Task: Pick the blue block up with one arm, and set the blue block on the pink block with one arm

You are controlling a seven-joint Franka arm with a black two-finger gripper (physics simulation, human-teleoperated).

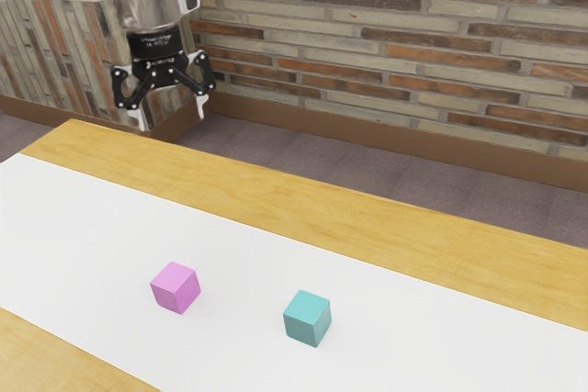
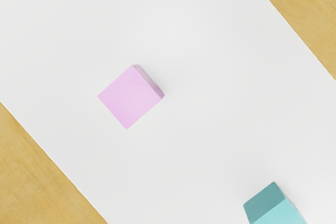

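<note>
Risk 1: wrong target. In the wrist view the pink block (image 2: 130, 96) sits nearer the line under my hand than the blue block (image 2: 273, 209). A straight descent would likely land on pink, so I need to travel sideways first.

Risk 2: bad bite. The blue block (image 1: 307, 318) lies straight, its faces roughly square to the table (image 1: 367, 218) edges. Without a matching wrist turn my fingers could meet corners and spin or squirt it away.

Risk 3: nudging the pink block (image 1: 175, 286). The 2 blocks are near each other with a clear gap; a wide-spread finger coming down on that side might clip pink and shift the stacking spot.

Risk 4: off-centre release on pink, letting blue tip off.

Gripper (image 1: 168, 115): fingers spread wide, nothing between them, high above the table's far corner at the exterior view's left.

Blue block: on the white strip (image 1: 92, 227), toward the table's near edge, at the exterior view's right of pink, well apart from my gripper and far below it
</note>
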